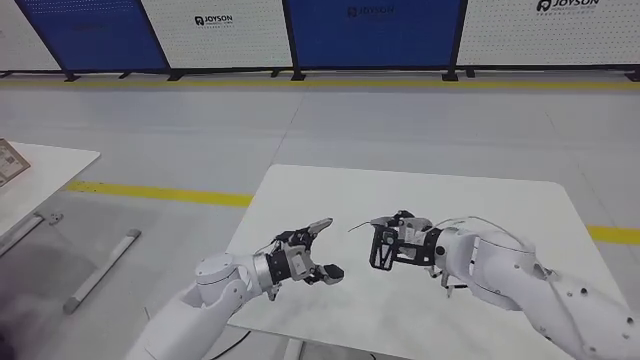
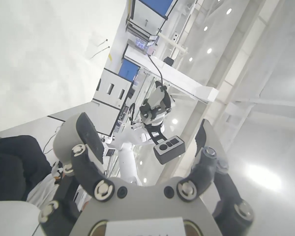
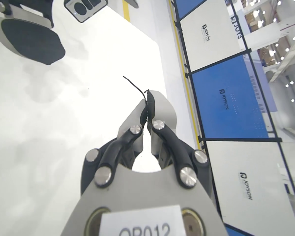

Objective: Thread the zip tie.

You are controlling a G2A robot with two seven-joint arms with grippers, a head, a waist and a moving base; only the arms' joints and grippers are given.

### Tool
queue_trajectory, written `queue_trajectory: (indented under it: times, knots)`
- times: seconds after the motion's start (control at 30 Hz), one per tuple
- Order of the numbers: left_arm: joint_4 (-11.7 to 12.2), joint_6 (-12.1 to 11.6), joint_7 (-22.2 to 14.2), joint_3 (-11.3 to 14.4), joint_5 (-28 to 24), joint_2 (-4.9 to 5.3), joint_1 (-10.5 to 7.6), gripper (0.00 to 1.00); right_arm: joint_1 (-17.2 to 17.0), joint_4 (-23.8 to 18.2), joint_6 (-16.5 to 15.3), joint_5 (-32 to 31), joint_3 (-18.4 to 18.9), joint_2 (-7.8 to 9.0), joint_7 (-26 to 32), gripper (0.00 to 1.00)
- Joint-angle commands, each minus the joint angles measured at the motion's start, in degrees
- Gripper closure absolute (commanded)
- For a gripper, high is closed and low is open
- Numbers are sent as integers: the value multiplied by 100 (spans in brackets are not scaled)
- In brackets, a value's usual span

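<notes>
While the left gripper [image 1: 332, 249] sits at the lower centre-left of the top view, its jaws are spread wide with nothing between them. Its own wrist view shows its two dark pads [image 2: 88, 136] well apart. Just right of it in the top view, apart from that claw, the zip tie [image 1: 360, 226] shows as a thin dark strand over the white table [image 1: 450, 200]. Further right, the right gripper [image 1: 382, 228] is clenched on the zip tie. In the right wrist view the strand [image 3: 134, 86] sticks out of the pinched tips [image 3: 147, 106], near the frame's centre.
</notes>
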Motion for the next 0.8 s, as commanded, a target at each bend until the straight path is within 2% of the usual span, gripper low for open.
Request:
queue_trajectory:
  times: [0.0, 0.07, 0.37, 0.5, 0.67, 0.77]
  knots:
    - [58, 0, 38, 224, -396, 73, -205, 0, 152, -28, 1, -203, -308, 36, -70, 100]
    - [105, 0, 90, 326, -667, 117, -334, 0, 290, 25, 1, -96, -456, 55, -79, 100]
    - [105, 0, 90, 326, -667, 117, -334, 0, 290, 25, 1, -96, -456, 55, -79, 100]
    - [185, 0, 409, 497, -616, 79, -430, 0, 290, 25, 1, -96, -456, 55, -79, 100]
    - [270, 0, 1012, 845, -487, 54, -773, 0, 290, 25, 1, -96, -456, 55, -79, 100]
    - [262, 0, 1033, 851, -489, 54, -790, 0, 290, 25, 1, -96, -456, 55, -79, 100]
